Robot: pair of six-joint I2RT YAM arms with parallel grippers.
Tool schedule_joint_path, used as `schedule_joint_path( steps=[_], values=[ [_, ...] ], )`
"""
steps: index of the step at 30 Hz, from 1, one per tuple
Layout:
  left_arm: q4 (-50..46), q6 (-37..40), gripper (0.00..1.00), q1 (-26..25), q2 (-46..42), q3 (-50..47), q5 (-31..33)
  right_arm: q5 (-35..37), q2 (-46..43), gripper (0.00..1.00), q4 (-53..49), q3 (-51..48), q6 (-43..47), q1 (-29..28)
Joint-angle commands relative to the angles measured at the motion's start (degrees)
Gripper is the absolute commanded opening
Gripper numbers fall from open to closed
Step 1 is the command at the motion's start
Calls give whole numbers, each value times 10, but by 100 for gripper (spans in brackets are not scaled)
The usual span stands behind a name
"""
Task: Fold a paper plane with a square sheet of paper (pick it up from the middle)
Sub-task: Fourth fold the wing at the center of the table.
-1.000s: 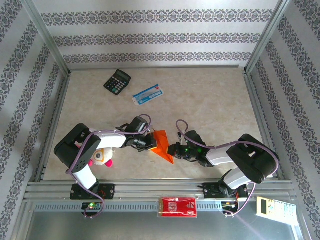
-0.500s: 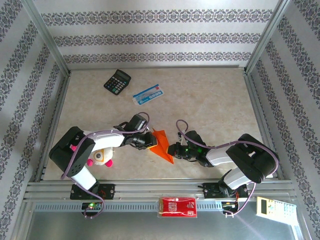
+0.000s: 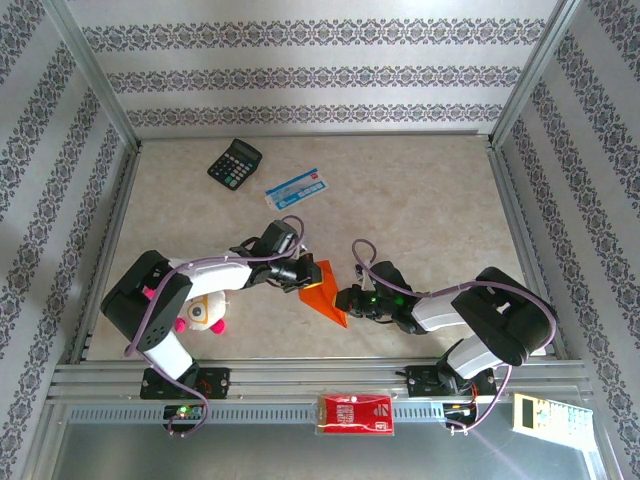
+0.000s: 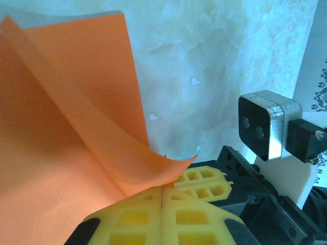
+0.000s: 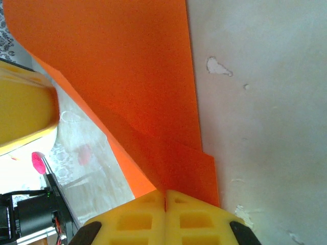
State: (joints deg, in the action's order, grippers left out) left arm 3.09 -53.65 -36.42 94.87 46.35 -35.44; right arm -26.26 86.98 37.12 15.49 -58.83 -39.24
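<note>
While both arms meet over the near middle of the table (image 3: 420, 210), the orange paper (image 3: 322, 287) lies between them, already partly folded and tapering to a point on the near side. The left gripper (image 4: 162, 191) is clenched on the paper, pinching a raised flap that curls up off the layer beneath. The right gripper (image 5: 164, 196) is likewise clamped on the sheet at the narrower end, where two layers overlap, holding it low against the tabletop.

The step in hand looks like a mid-fold, with one side anchoring the paper while the other lifts a flap. Next, the left arm probably needs to carry that flap across, match the edges and press it flat, without tugging the thin sheet out of the right grip or tearing it. A calculator (image 3: 234, 161) and a blue-and-white packet (image 3: 296, 187) lie well apart, farther back.
</note>
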Motion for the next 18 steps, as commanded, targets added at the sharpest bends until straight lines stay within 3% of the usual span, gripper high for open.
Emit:
schedule_joint_path(
  steps=[1,18],
  values=[
    [17,-1,0,-5,22,24,-18,10,15,0,3,-5,0,5],
    [-6,34,0,6,93,75,-24,10,17,0,4,-7,-5,6]
  ],
)
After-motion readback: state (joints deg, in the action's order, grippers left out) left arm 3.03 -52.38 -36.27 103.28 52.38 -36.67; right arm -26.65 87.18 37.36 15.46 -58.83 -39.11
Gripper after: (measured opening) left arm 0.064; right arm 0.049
